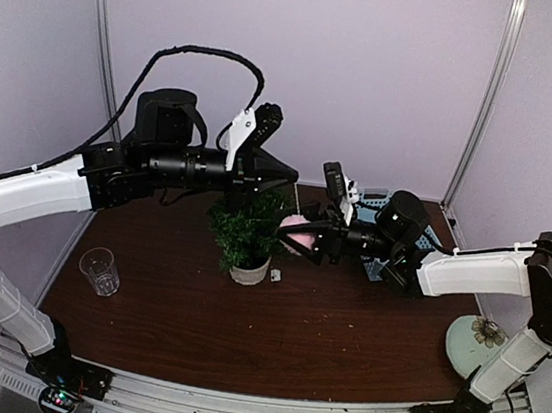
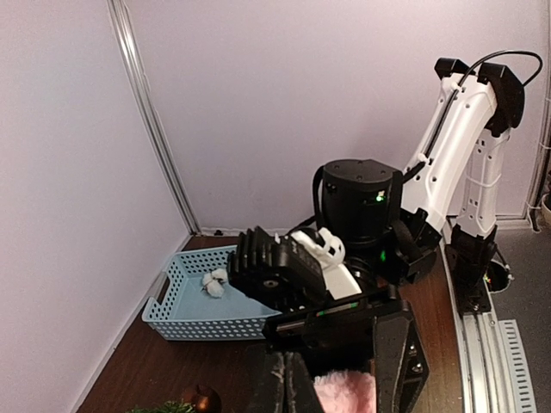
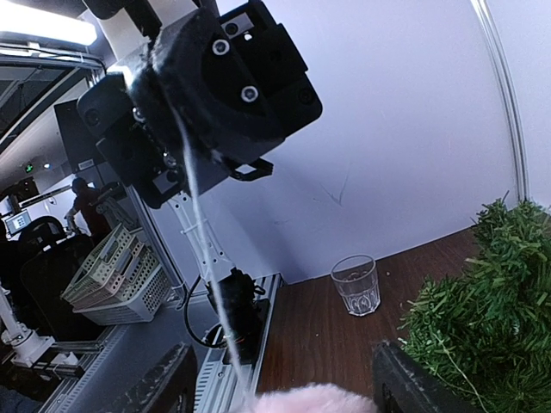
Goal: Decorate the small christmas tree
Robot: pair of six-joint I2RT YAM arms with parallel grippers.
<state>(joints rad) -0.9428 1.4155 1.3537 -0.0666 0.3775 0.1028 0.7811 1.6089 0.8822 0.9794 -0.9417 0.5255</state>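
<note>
Item: pink ornament (image 3: 314, 403), lying loosely within right gripper (image 3: 288, 380), jaws part-open. Its string (image 3: 207, 258) was pinched in the closed left gripper (image 1: 285, 175) above. Hazard: it could have slipped free, missing the small christmas tree (image 1: 246, 228) alongside.

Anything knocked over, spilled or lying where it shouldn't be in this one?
Nothing toppled: the small christmas tree stands upright in its pot and the glass is upright. One oddity: a small white bit lies loose on the table beside the pot; what it is, I cannot tell.

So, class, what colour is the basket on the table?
Light blue; the basket shows best in the left wrist view.
</note>
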